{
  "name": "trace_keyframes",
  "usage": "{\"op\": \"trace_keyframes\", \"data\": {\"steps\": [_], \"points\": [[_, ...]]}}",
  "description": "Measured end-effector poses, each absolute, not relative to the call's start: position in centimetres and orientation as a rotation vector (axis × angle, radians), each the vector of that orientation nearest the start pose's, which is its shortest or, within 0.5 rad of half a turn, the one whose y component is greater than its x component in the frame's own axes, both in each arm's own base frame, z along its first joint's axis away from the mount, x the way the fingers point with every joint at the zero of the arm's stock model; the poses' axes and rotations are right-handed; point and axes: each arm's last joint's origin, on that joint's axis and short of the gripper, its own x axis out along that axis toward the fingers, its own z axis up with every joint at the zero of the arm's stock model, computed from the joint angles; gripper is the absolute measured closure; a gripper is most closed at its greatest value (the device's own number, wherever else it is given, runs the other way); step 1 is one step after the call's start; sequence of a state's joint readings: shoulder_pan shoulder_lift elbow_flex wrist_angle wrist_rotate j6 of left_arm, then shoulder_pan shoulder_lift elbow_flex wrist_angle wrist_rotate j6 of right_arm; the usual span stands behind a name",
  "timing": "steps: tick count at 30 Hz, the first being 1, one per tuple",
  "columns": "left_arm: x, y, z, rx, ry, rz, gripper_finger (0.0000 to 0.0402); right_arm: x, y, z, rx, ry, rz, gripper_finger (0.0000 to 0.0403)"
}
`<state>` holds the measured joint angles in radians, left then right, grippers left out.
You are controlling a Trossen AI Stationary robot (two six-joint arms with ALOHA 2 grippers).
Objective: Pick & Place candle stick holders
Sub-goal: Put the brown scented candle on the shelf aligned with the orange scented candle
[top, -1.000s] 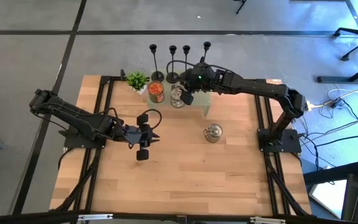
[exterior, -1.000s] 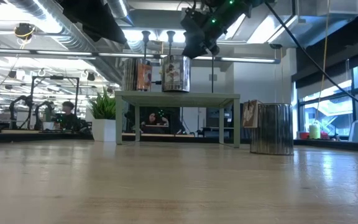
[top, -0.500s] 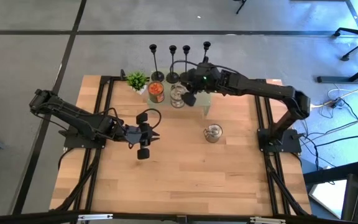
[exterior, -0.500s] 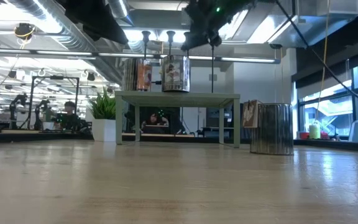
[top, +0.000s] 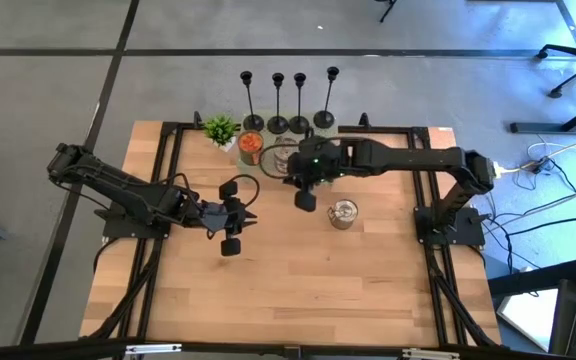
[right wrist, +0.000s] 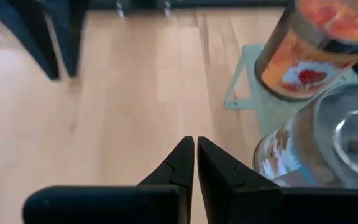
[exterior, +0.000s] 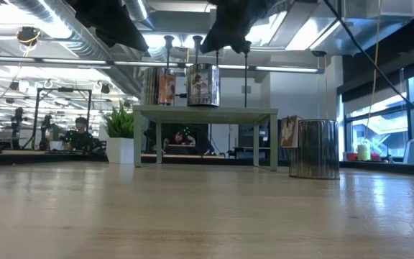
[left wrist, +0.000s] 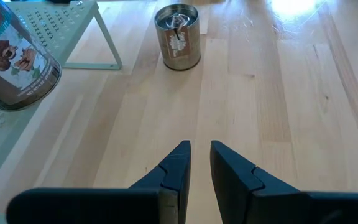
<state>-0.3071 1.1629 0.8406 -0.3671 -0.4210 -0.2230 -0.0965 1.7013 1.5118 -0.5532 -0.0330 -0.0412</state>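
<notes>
Four slim black candle stick holders [top: 288, 99] stand in a row along the far edge of the table [top: 368, 290], upright on their disc bases, on the back part of a pale green shelf rack [left wrist: 73, 37]; from the low view only their thin stems and cup tops show above the rack, partly masked by the arm overhead. The right gripper [top: 305, 198] hangs over the table just in front of the rack, empty, and its wrist view shows the two dark fingers [right wrist: 182, 163] pressed almost together with nothing between them. Beside it on the rack sit an orange-filled jar [right wrist: 309, 46] and a silver-lidded jar [right wrist: 328, 146], both cut off by the picture's edge. A third jar [top: 343, 213] stands alone on the bare wood, near the right gripper. The left gripper [top: 230, 231] waits left of centre, well apart from the holders; its fingers [left wrist: 173, 171] look nearly closed, a narrow gap between them, holding nothing. A small green plant [top: 220, 129] sits at the rack's left end, its pot hard to make out.
</notes>
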Motion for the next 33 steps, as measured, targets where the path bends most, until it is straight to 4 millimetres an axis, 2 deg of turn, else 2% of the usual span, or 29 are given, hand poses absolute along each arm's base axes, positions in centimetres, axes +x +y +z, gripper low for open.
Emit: {"op": "trace_keyframes", "data": {"steps": [4, 9, 20, 33], "points": [[23.2, -6.1, 26.5, 0.031, 0.627, 0.180, 0.0343, 38.5, -3.7, 29.8, -0.017, 0.780, -0.107, 0.0379], [23.2, -6.1, 26.5, 0.030, 0.627, 0.179, 0.0343, 38.9, -4.6, 28.9, -0.068, 0.805, -0.266, 0.0379], [23.2, -6.1, 26.5, 0.030, 0.627, 0.180, 0.0343, 38.9, -6.5, 29.2, -0.065, 0.763, -0.314, 0.0380], [23.2, -6.1, 26.5, 0.031, 0.626, 0.180, 0.0343, 38.9, -7.3, 29.4, -0.075, 0.746, -0.327, 0.0380]]}}
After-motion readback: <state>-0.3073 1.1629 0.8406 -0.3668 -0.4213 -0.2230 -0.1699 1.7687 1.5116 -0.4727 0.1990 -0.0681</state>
